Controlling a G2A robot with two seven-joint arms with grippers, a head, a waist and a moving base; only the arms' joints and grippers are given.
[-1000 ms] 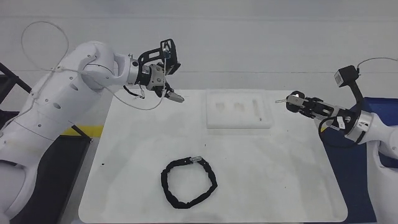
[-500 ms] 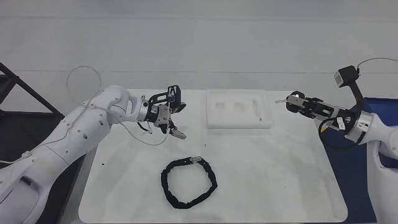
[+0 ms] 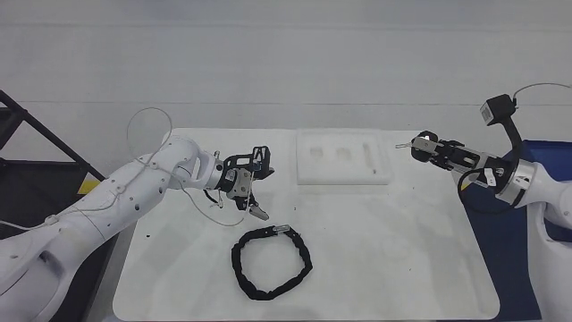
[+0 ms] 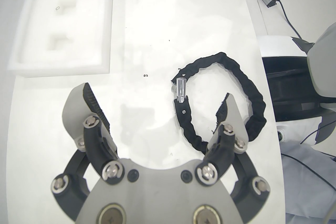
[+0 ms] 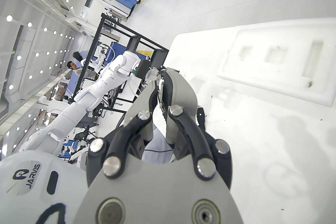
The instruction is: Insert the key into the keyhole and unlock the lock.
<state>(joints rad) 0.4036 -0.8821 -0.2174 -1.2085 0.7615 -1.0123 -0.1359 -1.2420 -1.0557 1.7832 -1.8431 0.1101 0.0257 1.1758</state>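
Nothing of the unlocking is done yet, as I judge it. The table (image 3: 402,259) carries a foam tray (image 3: 344,180) at its far side. In front of that lies the lock (image 4: 258,101), a closed black loop close to the near edge.

My left pincer (image 4: 157,95) hangs low over the loop's far side, spread wide and gripping nothing. The lock's cylinder (image 4: 181,89) stands just ahead of the gap, nearer one finger. I cannot make out the keyhole.

My right pincer (image 3: 418,146) is well apart, over the table's right side beside the tray. It is closed on a thin sliver that I take for the key (image 3: 402,146), though it is too small to be sure.

What is left is all of it: steady the cylinder, carry the key across, seat it, turn.

The room looks good. The bare table between tray and loop gives the key an open path. The tray's near right corner is the one edge to skirt, and my two pincers will crowd each other at the cylinder.
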